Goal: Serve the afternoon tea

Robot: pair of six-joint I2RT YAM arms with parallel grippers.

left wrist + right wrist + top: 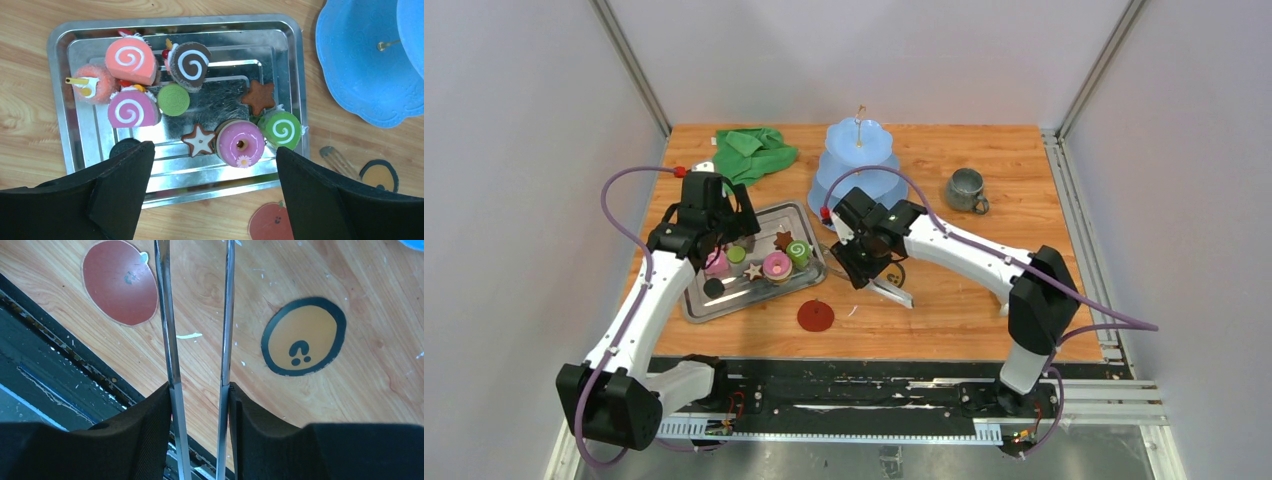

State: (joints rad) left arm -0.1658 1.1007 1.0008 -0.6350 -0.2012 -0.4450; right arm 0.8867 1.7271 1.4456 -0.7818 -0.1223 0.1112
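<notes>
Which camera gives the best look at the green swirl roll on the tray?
The left wrist view: the green swirl roll lies large and unobstructed on the steel tray, white spiral clear. The top external view shows it as a small green spot. The right wrist view shows tongs, tabletop and two round coasters, not the roll.

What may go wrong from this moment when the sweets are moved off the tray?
1. The right end effector grips the tongs only by their two thin blades; they may slip or twist.
2. The sweets lie crowded on the steel tray; the open left end effector above them may knock a neighbour.
3. The two end effectors may collide if both reach over the tray.
</notes>
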